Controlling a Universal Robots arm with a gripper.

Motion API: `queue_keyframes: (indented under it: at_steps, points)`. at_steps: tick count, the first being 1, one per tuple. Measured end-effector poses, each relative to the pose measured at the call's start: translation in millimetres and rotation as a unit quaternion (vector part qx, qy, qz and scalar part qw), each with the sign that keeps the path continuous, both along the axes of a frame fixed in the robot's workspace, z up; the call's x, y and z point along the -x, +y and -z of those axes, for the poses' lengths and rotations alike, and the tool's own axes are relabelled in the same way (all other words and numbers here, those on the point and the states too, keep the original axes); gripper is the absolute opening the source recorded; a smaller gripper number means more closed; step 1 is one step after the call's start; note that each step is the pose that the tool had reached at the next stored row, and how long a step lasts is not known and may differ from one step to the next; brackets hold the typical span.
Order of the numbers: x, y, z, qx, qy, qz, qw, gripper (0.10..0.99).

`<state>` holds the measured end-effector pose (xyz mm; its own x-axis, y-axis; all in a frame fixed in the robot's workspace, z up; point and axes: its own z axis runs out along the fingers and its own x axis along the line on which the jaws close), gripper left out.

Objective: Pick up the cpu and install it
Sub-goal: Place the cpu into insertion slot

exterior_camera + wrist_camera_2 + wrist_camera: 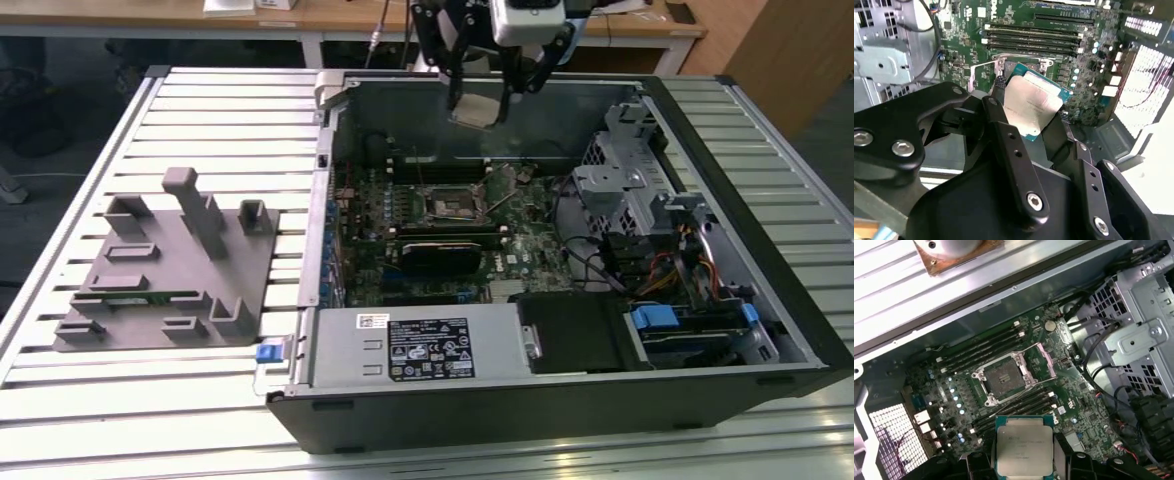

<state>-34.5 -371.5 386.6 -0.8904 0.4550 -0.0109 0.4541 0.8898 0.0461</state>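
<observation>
The cpu [477, 108], a flat square chip with a silver-grey metal top, hangs over the inside of the open computer case [561, 400], with my gripper [483, 92] shut on it. Both wrist views show the cpu [1031, 102] [1024, 444] pinched by its edges between the black fingers [1004, 135] of the gripper [1029, 115] [1024, 462]. Below it on the green motherboard [514, 260] lies the socket [454, 205] [1002, 377], uncovered with its metal frame swung up. The cpu is well above the socket and apart from it.
A grey moulded parts holder [167, 265] sits on the slatted table [80, 420] at the exterior view's left. Inside the case are a power supply [420, 345], a metal drive cage [641, 165] and loose cables [667, 270]. Memory slots [981, 347] flank the socket.
</observation>
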Motion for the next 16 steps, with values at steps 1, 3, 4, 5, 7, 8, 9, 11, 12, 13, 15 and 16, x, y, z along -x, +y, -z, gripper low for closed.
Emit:
queue_keyframes:
  at_steps: [1, 3, 4, 5, 7, 8, 9, 11, 12, 13, 15, 16]
  points:
    - [0.0, 0.0, 0.2, 0.0, 0.0, 0.007, 1.0, 0.545]
    - [0.0, 0.1, 0.6, 0.0, 0.0, 0.022, 0.9998, 0.545]
    - [0.0, 0.2, 0.8, 0.0, 0.0, 0.029, 0.9996, 0.545]
    - [0.0, 0.2, 1.0, 0.0, 0.0, 0.036, 0.9993, 0.545]
    - [0.0, 0.3, 1.5, 0.0, -0.0001, 0.051, 0.9987, 0.545]
    - [0.0, 0.4, 1.8, 0.0, -0.0001, 0.059, 0.9983, 0.545]
    - [0.0, 0.5, 1.9, 0.0, -0.0001, 0.066, 0.9978, 0.545]
    - [0.0, 0.7, 2.3, 0.0, -0.0001, 0.079, 0.9969, 0.545]
    - [0.0, 0.8, 2.5, 0.0, -0.0001, 0.086, 0.9963, 0.545]
    - [0.0, 0.8, 2.6, 0.0, -0.0001, 0.093, 0.9957, 0.545]
    - [0.0, 0.9, 3.0, 0.0, -0.0001, 0.108, 0.9941, 0.545]
    - [0.0, 1.0, 3.1, 0.0, -0.0001, 0.115, 0.9933, 0.545]
